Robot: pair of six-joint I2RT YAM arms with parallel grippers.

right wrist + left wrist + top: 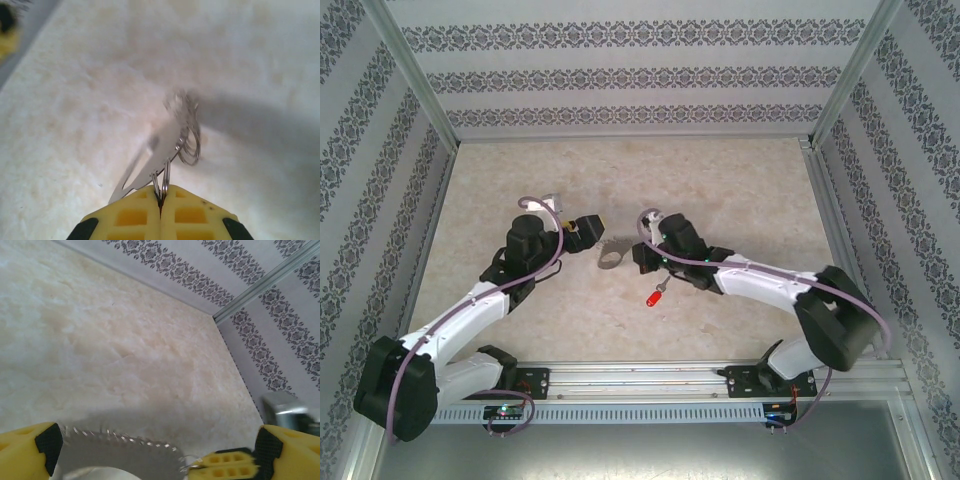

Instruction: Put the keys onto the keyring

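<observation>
**Two sets of fingers meet at one keyring, key lying apart**

Two yellow fingers of the right arm, the right fingers [161, 200], are pressed flat together with no gap. They are clamped on a small wire clip at the near end of the keyring [150, 155]. From that pinch the flat grey loop slants away over the tabletop [260, 60], with a bunch of silvery clips [189, 142] hanging along one edge. Whether the far end of the loop rests on the surface cannot be told.

The left fingers [590, 228] stand wide apart. In the left wrist view their black pads [48, 445] frame the keyring's toothed row of clips, which lies between them. Contact with either pad cannot be made out. The tip of one right finger shows low in that view, against the loop's edge.

The key [651, 298], with its red head and short silver shaft, lies on the tabletop near the right wrist, on its near side. It is clear of the keyring and held by nothing.

Both arms reach forward from their bases on the aluminium rail [650, 375] and bend inward. Their fingers face each other across the keyring at the middle of the tabletop. A purple cable [535, 205] loops along each arm. Patterned walls [640, 75] close in the back and sides.
</observation>
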